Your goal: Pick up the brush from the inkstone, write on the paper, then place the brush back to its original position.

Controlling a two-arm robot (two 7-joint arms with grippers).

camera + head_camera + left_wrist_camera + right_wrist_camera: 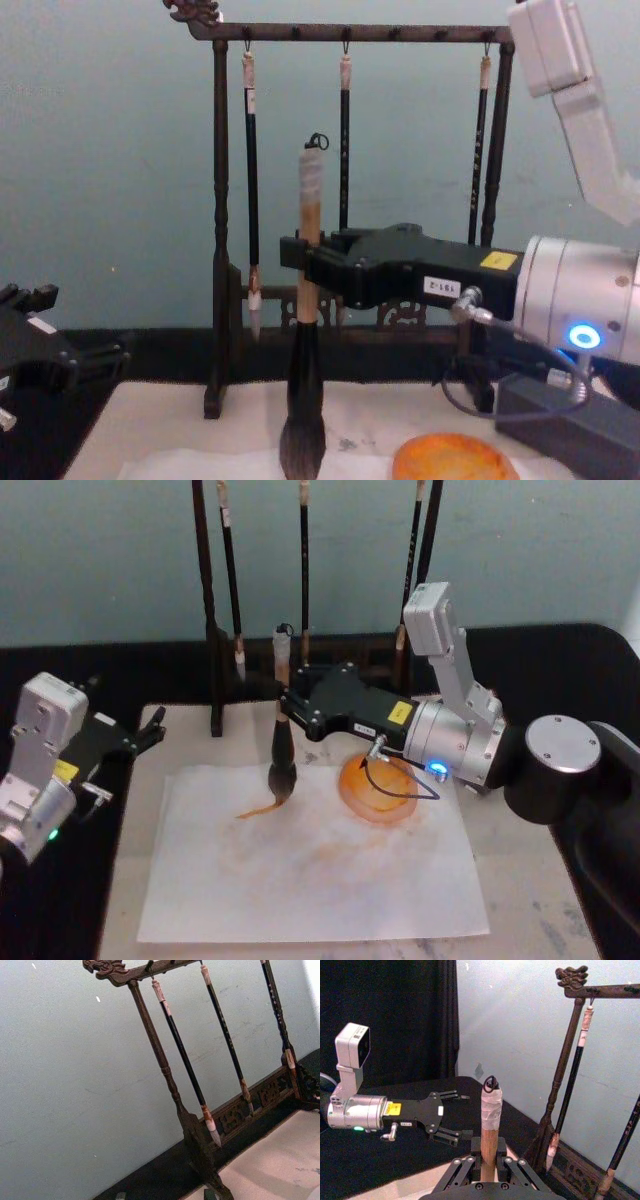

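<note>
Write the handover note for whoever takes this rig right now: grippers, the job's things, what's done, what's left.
Right gripper: shut on the brush, handle upright, bristle tip down on the paper.
Left gripper: open, idle on the robot's left, off the paper.
Inkstone: the orange dish just right of the brush.
Done: brush picked up; one short orange stroke trails from the tip.
Left: finish writing, hang the brush back on the rack, release.

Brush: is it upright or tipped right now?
Upright: the brush stands vertical, bristles down at the paper, handle clamped by the right gripper.
</note>
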